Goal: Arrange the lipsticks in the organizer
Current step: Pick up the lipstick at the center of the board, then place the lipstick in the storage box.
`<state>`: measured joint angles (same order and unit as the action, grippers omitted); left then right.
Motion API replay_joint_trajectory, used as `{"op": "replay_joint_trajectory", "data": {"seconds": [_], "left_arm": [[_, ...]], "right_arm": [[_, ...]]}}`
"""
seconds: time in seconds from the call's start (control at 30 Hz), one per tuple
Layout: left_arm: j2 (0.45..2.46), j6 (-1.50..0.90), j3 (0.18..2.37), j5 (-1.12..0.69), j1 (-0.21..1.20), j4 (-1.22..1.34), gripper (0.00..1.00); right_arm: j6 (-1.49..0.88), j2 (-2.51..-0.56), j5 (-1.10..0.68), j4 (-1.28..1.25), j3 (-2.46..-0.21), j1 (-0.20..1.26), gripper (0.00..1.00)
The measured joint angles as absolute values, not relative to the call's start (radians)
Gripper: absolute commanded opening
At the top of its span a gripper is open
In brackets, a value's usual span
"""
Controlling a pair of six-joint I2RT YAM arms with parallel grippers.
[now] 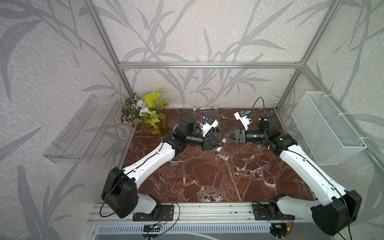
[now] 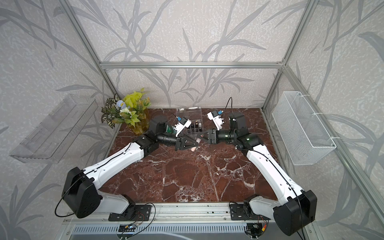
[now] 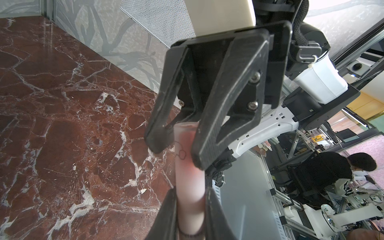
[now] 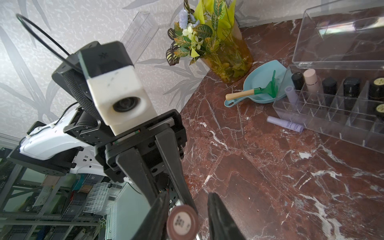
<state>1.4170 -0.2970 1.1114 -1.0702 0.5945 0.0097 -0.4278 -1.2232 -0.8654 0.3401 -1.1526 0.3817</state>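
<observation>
A pale pink lipstick (image 3: 187, 176) hangs in the air between both arms, above the marble just in front of the organizer. My left gripper (image 3: 190, 191) is shut on one end of it. My right gripper (image 4: 188, 195) straddles the other end (image 4: 182, 223), with a narrow gap still showing beside one finger. Both top views show the tube (image 1: 224, 140) (image 2: 198, 141) bridging the two grippers. The clear organizer (image 4: 332, 120) (image 2: 194, 133) stands with its lid up. It holds several black tubes, a pale pink one (image 4: 310, 80) and a lilac one (image 4: 291, 94). Another lilac lipstick (image 4: 284, 123) lies on the table beside it.
A blue dustpan (image 4: 261, 68) holding a green rake (image 4: 268, 90) sits left of the organizer, next to an amber vase of plants (image 1: 154, 122). A clear wall tray (image 1: 81, 128) hangs on the left wall and a white wire basket (image 1: 326, 126) on the right wall.
</observation>
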Motion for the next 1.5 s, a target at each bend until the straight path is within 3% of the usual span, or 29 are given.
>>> {"op": "replay_joint_trajectory", "data": {"seconds": [0.23,0.4,0.43,0.57,0.7,1.2,1.5], "left_arm": [[1.417,-0.3,1.111,-1.065,0.595,0.009,0.15],[1.416,-0.299,1.111,-1.064,0.595,0.01,0.24],[1.415,-0.299,1.111,-1.062,0.595,0.01,0.31],[1.414,-0.289,1.112,-1.023,0.595,-0.001,0.78],[1.413,-0.261,1.139,-0.903,0.595,-0.078,0.95],[1.232,-0.213,1.091,-0.268,0.58,-0.141,0.96],[1.232,-0.262,0.961,-0.173,0.487,-0.121,0.95]], "right_arm": [[-0.457,-1.224,-0.891,0.31,-1.142,0.382,0.21],[-0.467,-1.224,-0.898,0.303,-1.141,0.382,0.1],[-0.467,-1.224,-0.899,0.303,-1.141,0.382,0.09],[-0.465,-1.224,-0.891,0.304,-1.141,0.382,0.08],[-0.445,-1.225,-0.847,0.329,-1.141,0.382,0.07],[-0.282,-1.432,-0.369,0.429,-1.301,0.47,0.06],[-0.226,-1.665,-0.175,0.362,-1.448,0.517,0.05]]}}
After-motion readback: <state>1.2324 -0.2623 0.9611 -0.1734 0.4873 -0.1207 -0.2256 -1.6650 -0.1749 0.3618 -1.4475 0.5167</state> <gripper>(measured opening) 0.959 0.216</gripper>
